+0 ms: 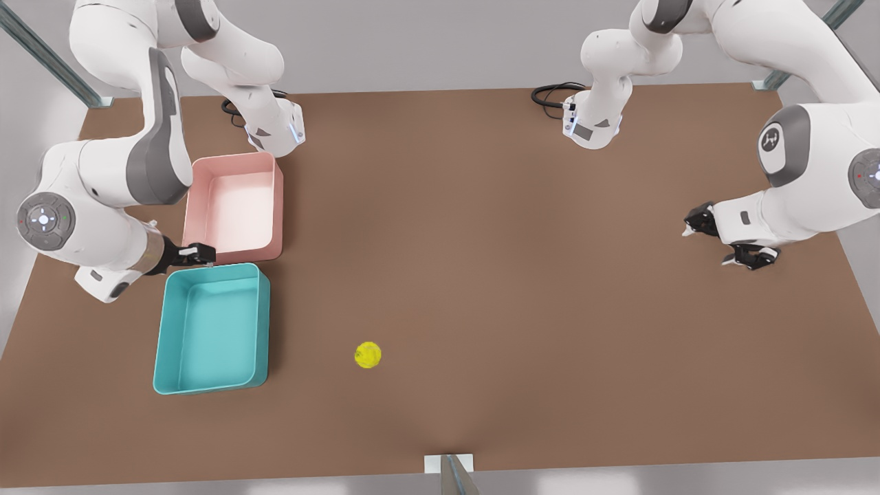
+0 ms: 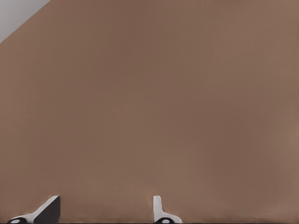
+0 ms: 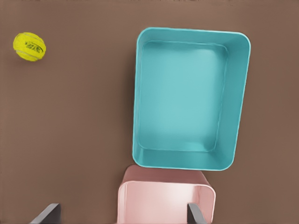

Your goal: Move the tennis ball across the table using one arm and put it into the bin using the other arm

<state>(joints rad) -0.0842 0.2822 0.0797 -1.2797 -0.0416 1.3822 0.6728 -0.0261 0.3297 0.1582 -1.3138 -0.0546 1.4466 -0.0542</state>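
The yellow-green tennis ball lies alone on the brown table, a short way to the front view's right of the teal bin. That bin stands open-topped with nothing in it. Above the gap between the teal bin and the pink tray hovers my right gripper, open and holding nothing. My left gripper waits far off at the front view's right, open over bare tabletop.
A pink tray stands just behind the teal bin, almost touching it. Both arm bases sit at the table's far edge, with black cables beside them. A small bracket is fixed at the middle of the near edge.
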